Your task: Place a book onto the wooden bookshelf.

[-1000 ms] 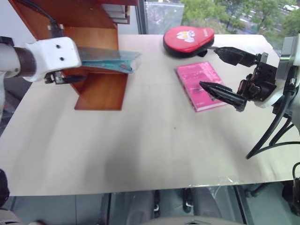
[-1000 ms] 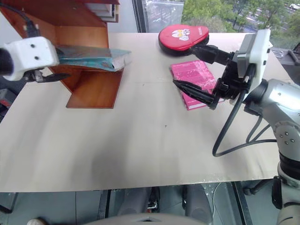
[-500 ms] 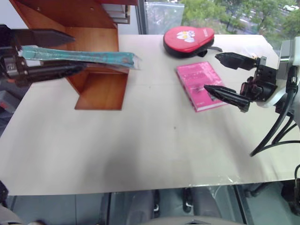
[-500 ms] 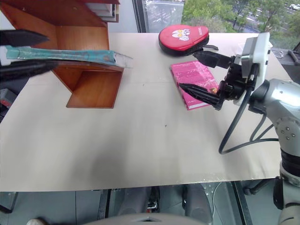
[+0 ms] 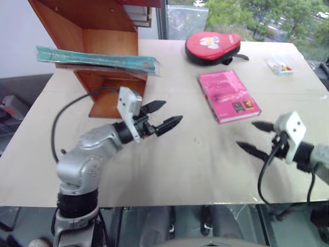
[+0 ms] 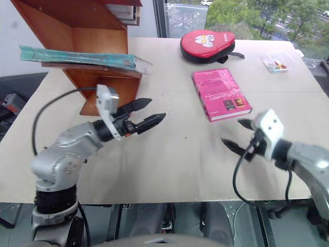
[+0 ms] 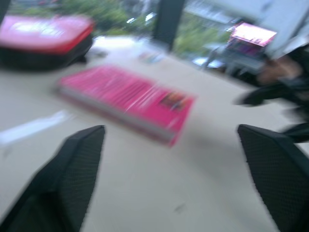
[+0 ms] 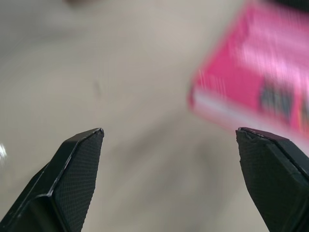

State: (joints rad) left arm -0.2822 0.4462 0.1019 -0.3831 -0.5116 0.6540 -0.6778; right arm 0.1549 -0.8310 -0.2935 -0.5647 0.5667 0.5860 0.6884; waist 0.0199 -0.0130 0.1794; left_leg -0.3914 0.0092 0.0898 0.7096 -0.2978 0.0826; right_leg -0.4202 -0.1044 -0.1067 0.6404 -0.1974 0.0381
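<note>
The teal-green book point(image 5: 97, 57) lies flat on a board of the slanted reddish-brown wooden bookshelf point(image 5: 105, 23) at the far left of the table, its right end jutting past the board. Nothing grips it. My left gripper point(image 5: 172, 110) hovers open and empty over the table in front of the shelf, below the book and pointing right. Over the table's near right, my right gripper point(image 5: 245, 134) is open and empty too, pointing left. In the left wrist view the fingers point(image 7: 72, 179) stand wide apart.
A smaller pink book point(image 5: 229, 96) lies flat right of centre, between the two grippers and farther back. A red zipped case point(image 5: 213, 46) sits behind it, and a small clear box point(image 5: 279, 64) is at the far right. The table's front edge point(image 5: 164, 203) runs close below both arms.
The left gripper let go of the book, which now rests on the shelf board, and dropped down and right in front of the shelf. The right gripper sank toward the near right of the table.
</note>
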